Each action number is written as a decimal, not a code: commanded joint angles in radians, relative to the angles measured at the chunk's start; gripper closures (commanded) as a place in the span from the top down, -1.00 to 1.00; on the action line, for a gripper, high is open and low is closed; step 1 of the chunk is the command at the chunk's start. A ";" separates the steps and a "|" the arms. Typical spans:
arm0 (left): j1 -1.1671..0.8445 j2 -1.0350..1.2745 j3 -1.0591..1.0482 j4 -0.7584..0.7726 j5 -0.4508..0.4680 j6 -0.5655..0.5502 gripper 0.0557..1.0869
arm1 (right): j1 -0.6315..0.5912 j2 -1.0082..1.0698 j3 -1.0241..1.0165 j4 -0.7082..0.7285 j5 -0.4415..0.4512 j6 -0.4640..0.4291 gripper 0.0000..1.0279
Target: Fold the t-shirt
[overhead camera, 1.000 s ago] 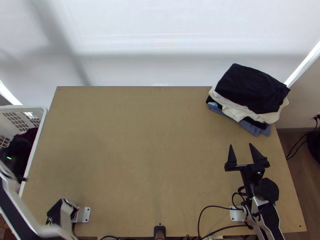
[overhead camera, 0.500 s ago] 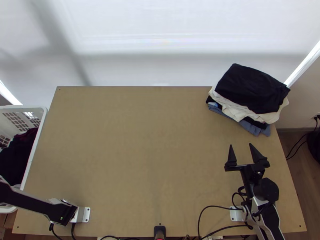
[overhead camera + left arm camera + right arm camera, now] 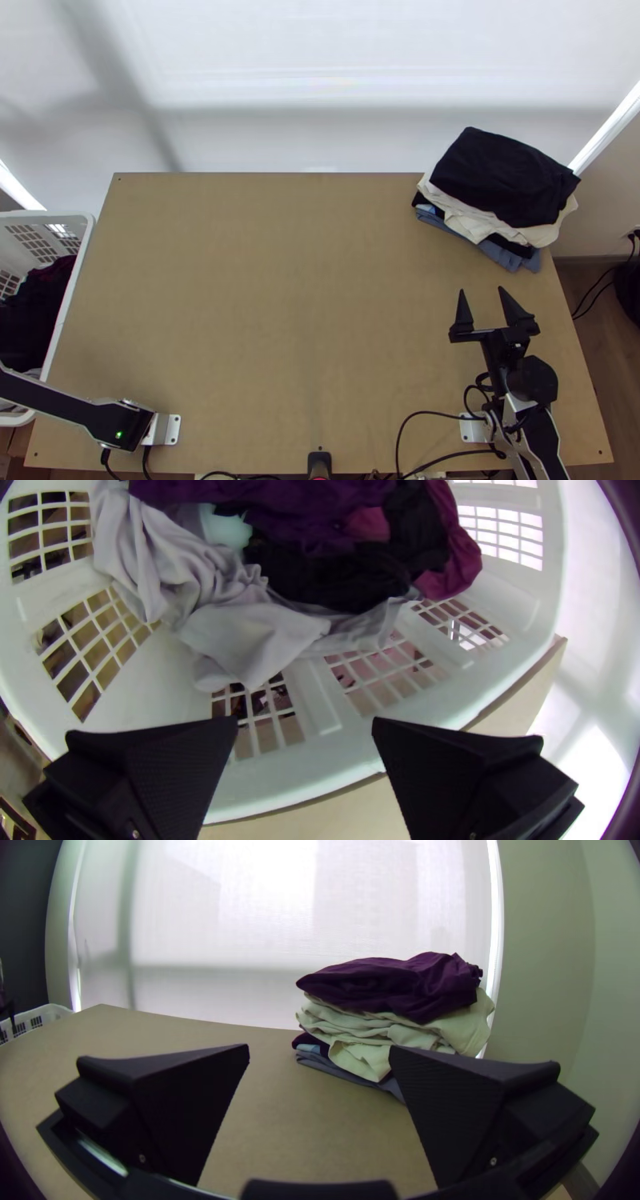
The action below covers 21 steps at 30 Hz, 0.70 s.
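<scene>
Left wrist view: saw the left gripper [image 3: 305,721] spread at the bottom, clothes [image 3: 250,630] bunched in the basket [image 3: 300,778] above. Top view: saw a folded stack [image 3: 504,180] upper right, the right gripper [image 3: 482,290] spread below. Could not pick out the t-shirt.

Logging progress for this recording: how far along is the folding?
Looks done: the stack of folded clothes at the far right of the table. In hand: nothing; left claw, over the basket, and right claw are open. Seemingly left: picking and folding a t-shirt, perhaps among the bunched clothes there.
</scene>
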 commanded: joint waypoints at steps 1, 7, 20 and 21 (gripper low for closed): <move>0.022 0.066 0.021 -0.023 -0.032 0.038 0.90 | -0.001 -0.004 -0.020 0.017 0.008 -0.010 0.91; 0.028 0.144 -0.003 0.005 -0.069 0.089 0.90 | -0.001 -0.004 -0.020 0.017 0.008 -0.010 0.91; 0.022 0.175 -0.077 0.117 -0.072 0.118 0.26 | -0.001 -0.004 -0.020 0.017 0.008 -0.012 0.91; 0.023 0.169 -0.088 0.146 -0.074 0.118 -0.04 | -0.001 -0.004 -0.020 0.017 0.008 -0.012 0.91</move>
